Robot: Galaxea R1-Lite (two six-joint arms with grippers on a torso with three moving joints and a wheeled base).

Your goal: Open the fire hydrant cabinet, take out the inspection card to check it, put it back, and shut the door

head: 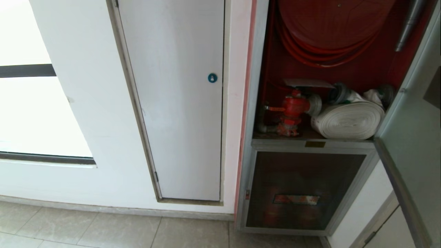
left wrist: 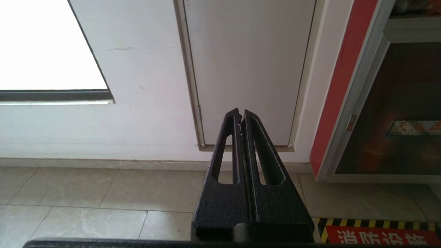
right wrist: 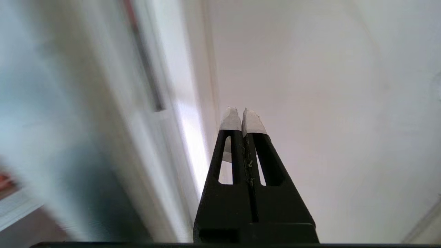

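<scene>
The inspection card (head: pixel 307 83) — a thin pale sheet — lies roughly flat inside the fire hydrant cabinet (head: pixel 344 69), perched above the red valve (head: pixel 293 112) and just behind the white rolled hose (head: pixel 349 120). Its long axis runs across the recess, side to side, with one long edge facing out toward the robot. Above it hangs the red hose reel (head: pixel 330 24).

The door (head: pixel 410 144) already stands swung out on the right of the opening, its glass panel at a slant in the head view, so the recess is open and the card can be reached from the front.

The right pincer (right wrist: pixel 240 115) is clenched, fingertips together with nothing between them, beside a blurred glazed frame that I take to be the door, pointing at a plain pale surface. The card therefore lies off to its left and deeper in; this arm looks the nearer one.

The left pincer (left wrist: pixel 241 115) is clenched too and empty, low over the floor (left wrist: pixel 103 193), pointing at the white panel (left wrist: pixel 248 69) well left of the cabinet.

The next move will likely be the right pincer, still shut, pushing the door toward closed.
</scene>
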